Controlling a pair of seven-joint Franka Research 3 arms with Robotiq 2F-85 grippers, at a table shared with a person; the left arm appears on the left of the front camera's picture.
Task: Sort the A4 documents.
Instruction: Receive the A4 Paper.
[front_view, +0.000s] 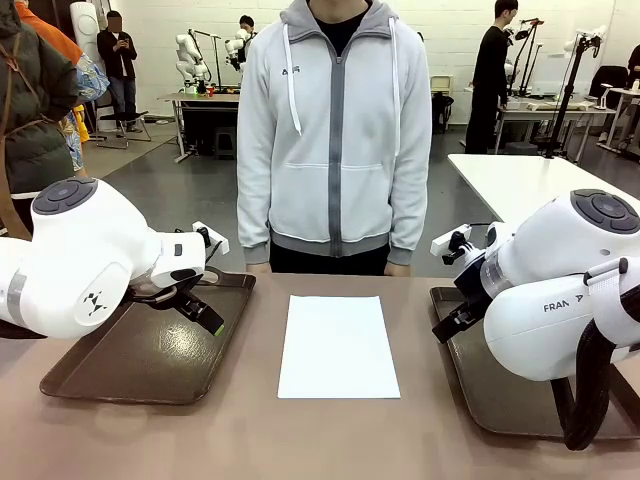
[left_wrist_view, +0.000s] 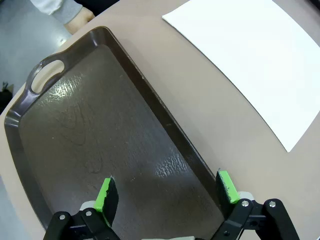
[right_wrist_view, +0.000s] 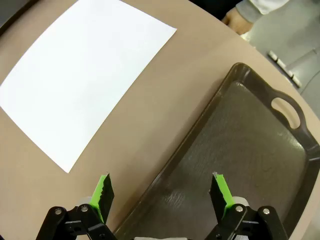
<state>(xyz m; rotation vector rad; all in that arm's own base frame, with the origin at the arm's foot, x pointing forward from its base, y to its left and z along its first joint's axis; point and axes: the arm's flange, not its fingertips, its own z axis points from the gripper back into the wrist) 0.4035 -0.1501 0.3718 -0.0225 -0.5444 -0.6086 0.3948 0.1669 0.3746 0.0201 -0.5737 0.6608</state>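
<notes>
Left wrist view: the left jaws stand wide apart with nothing between their green pads (left_wrist_view: 106, 196), over a dark brown rectangular plastic tray (left_wrist_view: 90, 130) with a cut-out handle at its far end. Right wrist view: the right jaws are also apart and empty, one green pad (right_wrist_view: 102, 192) over the beige bench (right_wrist_view: 165, 115), the other over a second dark brown handled tray (right_wrist_view: 250, 150). Between the two trays, touching neither, a plain white thin A4 paper sheet (front_view: 337, 345) lies flat on the bench, its long sides running away from the robot. Past the far edge stands a person (front_view: 335, 130) in a light grey zipped hoodie.
</notes>
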